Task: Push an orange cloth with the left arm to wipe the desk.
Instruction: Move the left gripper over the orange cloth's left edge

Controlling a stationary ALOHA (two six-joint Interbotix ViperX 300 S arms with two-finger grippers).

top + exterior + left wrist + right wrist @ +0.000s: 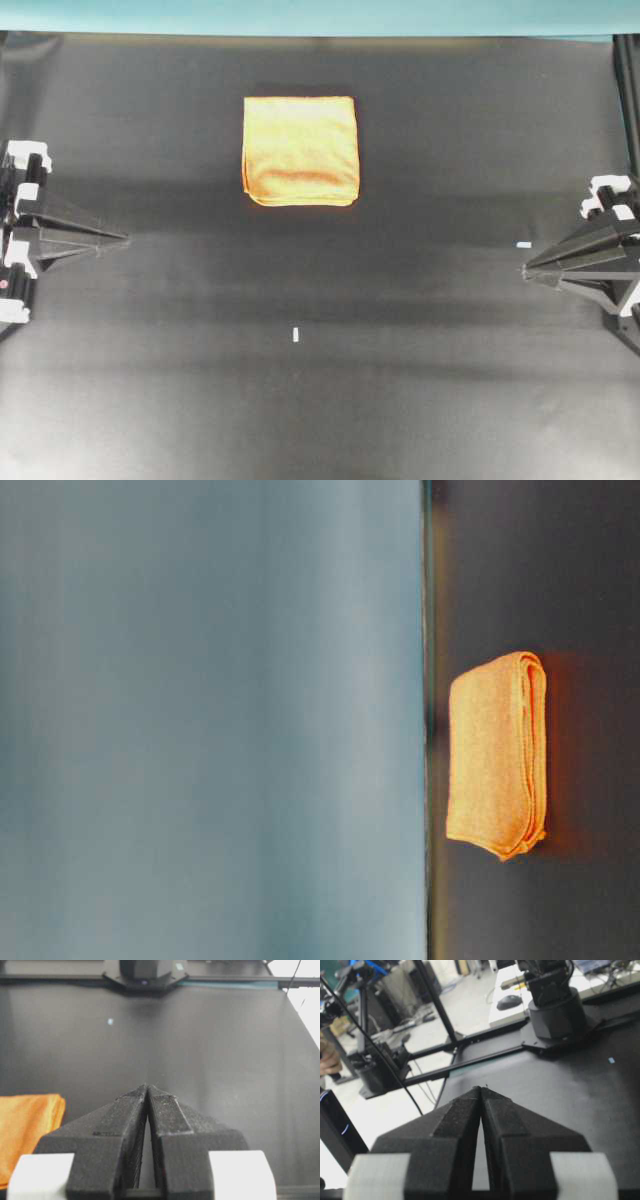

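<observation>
The orange cloth (300, 150) lies folded flat on the black desk (300, 400), toward the far side near the middle; it also shows as the orange cloth (497, 767) in the table-level view and at the left edge as the orange cloth (25, 1130) in the left wrist view. The left arm's gripper (125, 238) rests at the left edge of the desk, shut and empty, its tips touching (147, 1086). It is well apart from the cloth, nearer and to the left. The right gripper (524, 269) sits at the right edge, shut with nothing in it, tips met (481, 1088).
A teal strip (300, 15) runs along the desk's far edge. Small white tape marks lie at the middle (296, 334) and the right (523, 244). The right arm's base (145, 972) stands across the desk. Stands and cables (395, 1060) lie beyond the edge.
</observation>
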